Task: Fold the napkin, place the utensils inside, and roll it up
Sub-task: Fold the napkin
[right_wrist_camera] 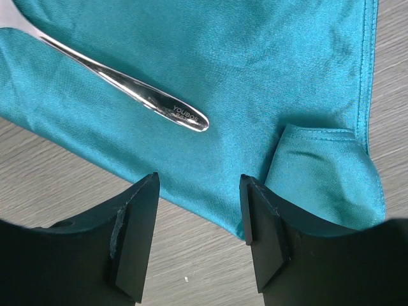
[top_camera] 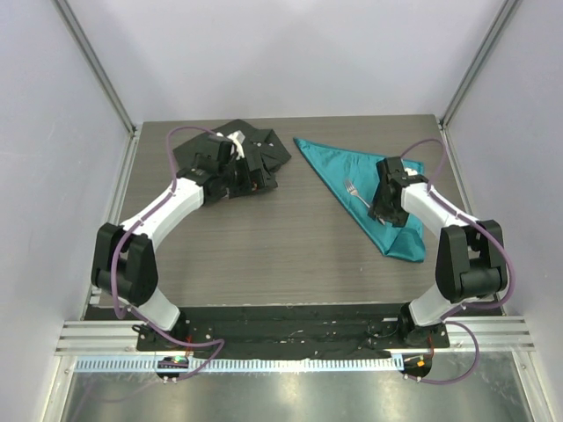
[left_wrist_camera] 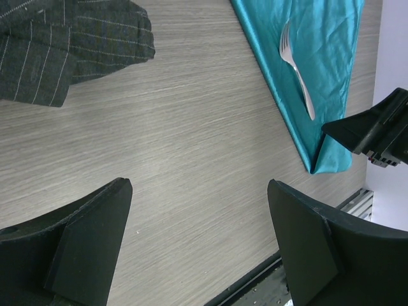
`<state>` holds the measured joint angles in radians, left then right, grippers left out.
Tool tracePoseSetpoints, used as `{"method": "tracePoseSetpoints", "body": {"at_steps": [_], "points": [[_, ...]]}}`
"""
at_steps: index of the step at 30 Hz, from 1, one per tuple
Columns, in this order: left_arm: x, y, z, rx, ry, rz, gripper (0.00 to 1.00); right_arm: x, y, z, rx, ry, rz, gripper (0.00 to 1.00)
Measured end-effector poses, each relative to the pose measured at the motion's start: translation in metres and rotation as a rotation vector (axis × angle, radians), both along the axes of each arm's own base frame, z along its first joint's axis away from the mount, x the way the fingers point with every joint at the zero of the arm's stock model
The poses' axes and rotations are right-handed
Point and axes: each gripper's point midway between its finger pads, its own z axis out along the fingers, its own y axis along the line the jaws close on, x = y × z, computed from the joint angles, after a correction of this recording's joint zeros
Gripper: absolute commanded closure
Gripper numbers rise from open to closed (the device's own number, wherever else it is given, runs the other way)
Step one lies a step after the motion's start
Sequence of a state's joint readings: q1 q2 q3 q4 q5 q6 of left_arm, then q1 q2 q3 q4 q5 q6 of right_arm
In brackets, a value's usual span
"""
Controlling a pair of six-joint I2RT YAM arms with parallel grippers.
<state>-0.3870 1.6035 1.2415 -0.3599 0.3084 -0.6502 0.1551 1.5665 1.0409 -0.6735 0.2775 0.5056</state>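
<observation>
The folded napkin [top_camera: 339,163] lies on the table [top_camera: 264,255], with the fork [top_camera: 357,193] resting on it. The right gripper [right_wrist_camera: 199,217] hangs over the napkin beside the fork handle, jaws apart and empty. The left gripper [left_wrist_camera: 197,242], left of the napkin, is wide open and empty.

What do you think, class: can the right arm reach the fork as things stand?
Probably yes: the right gripper hangs open just short of the fork, which lies uncovered on the napkin.
</observation>
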Motion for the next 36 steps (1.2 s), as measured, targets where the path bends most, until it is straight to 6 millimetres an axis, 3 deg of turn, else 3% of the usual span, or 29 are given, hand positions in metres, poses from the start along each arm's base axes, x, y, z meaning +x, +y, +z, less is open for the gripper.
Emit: {"method": "tracePoseSetpoints", "body": {"at_steps": [5,10,18,22,32,36], "points": [[0.002,-0.001,0.001,-0.005,-0.016,-0.002,0.07,-0.004,-0.007,-0.008,0.005,0.013,-0.024,0.4],[-0.003,0.0,-0.009,-0.001,0.006,-0.007,0.07,-0.029,-0.017,-0.028,-0.001,0.09,-0.057,0.4],[-0.012,0.0,-0.012,-0.005,0.034,-0.029,0.07,-0.041,-0.02,-0.035,-0.009,0.135,-0.072,0.39],[-0.022,0.003,-0.013,0.016,0.053,-0.053,0.07,-0.057,-0.024,-0.042,-0.023,0.182,-0.096,0.39],[-0.035,0.005,-0.011,0.026,0.074,-0.092,0.07,-0.1,-0.023,-0.034,0.013,0.219,-0.181,0.39],[-0.037,0.004,-0.011,0.02,0.079,-0.099,0.07,-0.102,-0.021,-0.021,0.032,0.189,-0.196,0.4]]}}
